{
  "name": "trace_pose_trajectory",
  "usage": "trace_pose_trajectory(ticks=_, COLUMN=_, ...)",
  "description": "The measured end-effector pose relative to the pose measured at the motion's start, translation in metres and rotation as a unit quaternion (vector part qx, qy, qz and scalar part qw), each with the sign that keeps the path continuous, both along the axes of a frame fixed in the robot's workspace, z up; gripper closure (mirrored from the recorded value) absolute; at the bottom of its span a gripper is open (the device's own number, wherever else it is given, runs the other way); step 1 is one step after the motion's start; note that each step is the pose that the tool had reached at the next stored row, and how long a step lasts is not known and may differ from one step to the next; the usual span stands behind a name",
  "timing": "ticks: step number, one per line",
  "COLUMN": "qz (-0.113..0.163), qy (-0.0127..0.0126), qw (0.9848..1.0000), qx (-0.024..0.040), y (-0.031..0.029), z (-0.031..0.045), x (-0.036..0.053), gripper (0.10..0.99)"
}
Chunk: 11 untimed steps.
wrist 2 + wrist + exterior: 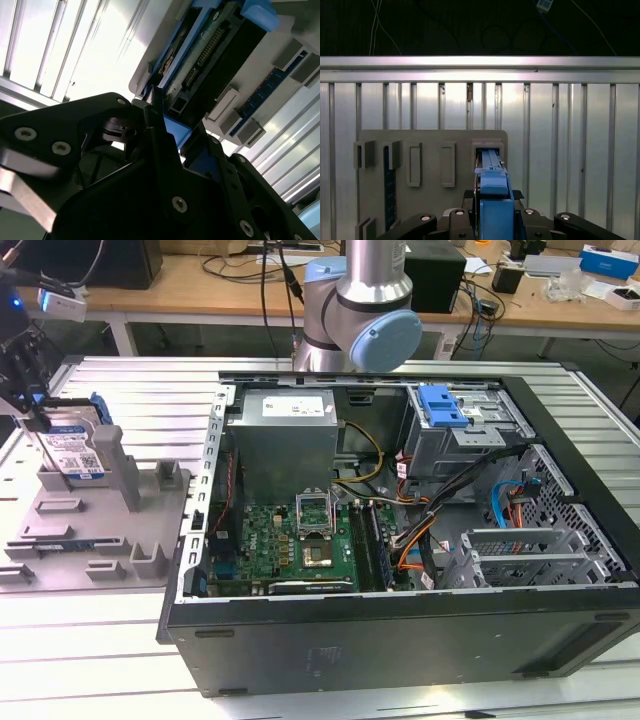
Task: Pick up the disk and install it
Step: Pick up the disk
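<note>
Gripper is down on the disk, well off the open PC case on the exterior view's left. The jaws are closed on the disk's blue plastic carrier rail, one on each flat side; both wrist views show the rail between the dark metal fingers.

The disk is a flat silver slab with a white-and-blue label. It stands on edge with its lower end in a slot of a grey plastic fixture plate, and its long axis looks roughly upright, in line with the gripper. The label face is turned toward the exterior camera. In the second wrist view its exposed edge shows a dark board with a row of contacts.

The fixture plate is matte, with rectangular pockets and upright posts. It lies on the ribbed aluminium worktop, beside the case.

The case is black sheet metal with its side off. Inside it:
- a green motherboard
- a grey boxy power supply
- a grey metal drive cage with a blue plastic latch
</note>
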<state>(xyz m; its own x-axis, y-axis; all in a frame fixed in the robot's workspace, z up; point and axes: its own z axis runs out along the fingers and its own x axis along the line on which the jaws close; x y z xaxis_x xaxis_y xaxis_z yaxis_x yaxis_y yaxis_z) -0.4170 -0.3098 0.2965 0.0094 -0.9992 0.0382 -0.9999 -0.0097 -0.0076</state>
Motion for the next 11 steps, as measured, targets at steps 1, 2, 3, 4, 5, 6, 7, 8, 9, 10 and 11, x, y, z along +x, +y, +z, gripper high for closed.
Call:
trace_pose_trajectory(ticks=1, qz=0.000, qy=0.0000, qw=1.0000, qx=0.0000, y=0.0000, z=-0.0001, x=0.0000, gripper=0.722)
trace_pose_trajectory(ticks=2, qz=0.000, qy=0.0000, qw=1.0000, qx=0.0000, y=0.0000, z=-0.0001, x=0.0000, gripper=0.722)
trace_pose_trajectory(ticks=3, qz=0.000, qy=0.0000, qw=1.0000, qx=0.0000, y=0.0000, z=-0.0002, x=0.0000, gripper=0.722)
trace_pose_trajectory(ticks=4, qz=0.000, qy=0.0000, qw=1.0000, qx=0.0000, y=0.0000, z=-0.0002, x=0.0000, gripper=0.722)
trace_pose_trajectory(ticks=5, qz=0.000, qy=0.0000, qw=1.0000, qx=0.0000, y=0.0000, z=-0.0003, x=0.0000, gripper=0.722)
trace_pose_trajectory(ticks=6, qz=0.000, qy=0.0000, qw=1.0000, qx=0.0000, y=0.0000, z=-0.0003, x=0.0000, gripper=0.722)
trace_pose_trajectory(ticks=7, qz=0.000, qy=-0.0003, qw=1.0000, qx=0.0002, y=0.0000, z=0.0003, x=0.0000, gripper=0.722)
trace_pose_trajectory(ticks=8, qz=0.000, qy=-0.0004, qw=1.0000, qx=0.0003, y=0.0000, z=0.0017, x=0.0000, gripper=0.722)
trace_pose_trajectory(ticks=9, qz=0.000, qy=-0.0001, qw=1.0000, qx=0.0004, y=0.0000, z=0.0038, x=0.0000, gripper=0.722)
trace_pose_trajectory(ticks=10, qz=0.000, qy=-0.0001, qw=1.0000, qx=0.0005, y=0.0000, z=0.0058, x=0.0000, gripper=0.722)
trace_pose_trajectory(ticks=11, qz=0.000, qy=-0.0001, qw=1.0000, qx=0.0009, y=0.0000, z=0.0094, x=0.0000, gripper=0.722)
